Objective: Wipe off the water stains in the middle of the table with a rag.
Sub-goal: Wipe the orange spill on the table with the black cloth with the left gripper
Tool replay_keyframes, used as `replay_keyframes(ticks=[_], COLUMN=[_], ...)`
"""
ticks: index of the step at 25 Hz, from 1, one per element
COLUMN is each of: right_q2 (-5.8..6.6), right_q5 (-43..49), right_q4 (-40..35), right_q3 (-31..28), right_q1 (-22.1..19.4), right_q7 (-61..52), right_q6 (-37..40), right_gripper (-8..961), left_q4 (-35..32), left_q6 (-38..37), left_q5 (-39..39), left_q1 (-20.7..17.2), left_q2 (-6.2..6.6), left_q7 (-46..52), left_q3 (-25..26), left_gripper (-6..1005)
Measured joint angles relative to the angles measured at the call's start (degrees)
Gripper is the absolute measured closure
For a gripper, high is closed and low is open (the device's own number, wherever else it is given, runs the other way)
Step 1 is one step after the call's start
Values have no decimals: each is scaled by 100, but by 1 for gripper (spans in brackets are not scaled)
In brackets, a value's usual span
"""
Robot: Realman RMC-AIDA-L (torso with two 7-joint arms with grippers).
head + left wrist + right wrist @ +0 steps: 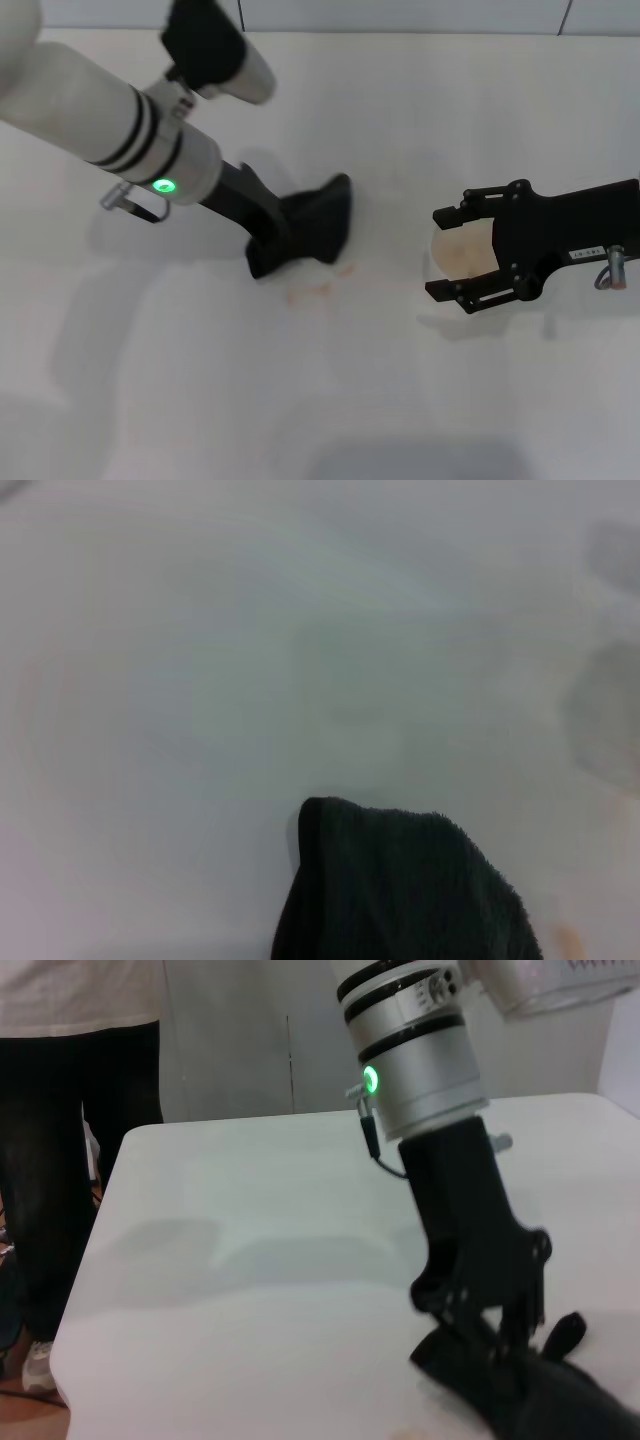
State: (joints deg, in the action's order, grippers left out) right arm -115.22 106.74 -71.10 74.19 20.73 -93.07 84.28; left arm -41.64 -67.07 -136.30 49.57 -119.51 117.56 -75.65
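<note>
My left gripper (268, 238) is shut on the black rag (315, 225) and presses it down on the white table (200, 400) near the middle. The orange-brown water stains (312, 290) lie just in front of the rag, with a smaller spot (346, 268) at its edge. The left wrist view shows the rag (400, 895) and a small orange spot (568, 940) beside it. The right wrist view shows the left gripper (480, 1295) gripping the rag (540, 1395). My right gripper (450, 254) is at the right, its fingers spread on either side of a white paper cup (462, 250).
The paper cup holds a little orange-brown liquid and stands to the right of the stains. A person in dark trousers (70, 1160) stands beside the table's left edge in the right wrist view. The table edge (90, 1300) is close to that person.
</note>
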Motion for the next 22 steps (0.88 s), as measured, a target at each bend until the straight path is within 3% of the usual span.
replay_keyframes(ticks=[1, 7, 11, 17, 22], right_q2=[0, 0, 0, 0, 0], right_q5=[0, 4, -8, -35, -37], right_q4=[0, 0, 0, -14, -11], right_q3=[-4, -24, -33, -16, 11], right_q1=[-1, -10, -15, -5, 8], right_q7=[0, 0, 0, -6, -25], right_q6=[0, 0, 0, 1, -21], right_gripper=[128, 129, 129, 128, 128], left_q4=[-123, -634, -1331, -2264, -2315], left_q6=[-88, -579, -824, -814, -702], left_q5=[253, 373, 420, 454, 513], left_q1=[-27, -358, -883, -1617, -1700], left_q2=[0, -16, -21, -24, -24], left_q7=[-3, 59, 243, 589, 619], left_q3=[-425, -585, -798, -1628, -1795], left_gripper=[887, 882, 879, 874, 870])
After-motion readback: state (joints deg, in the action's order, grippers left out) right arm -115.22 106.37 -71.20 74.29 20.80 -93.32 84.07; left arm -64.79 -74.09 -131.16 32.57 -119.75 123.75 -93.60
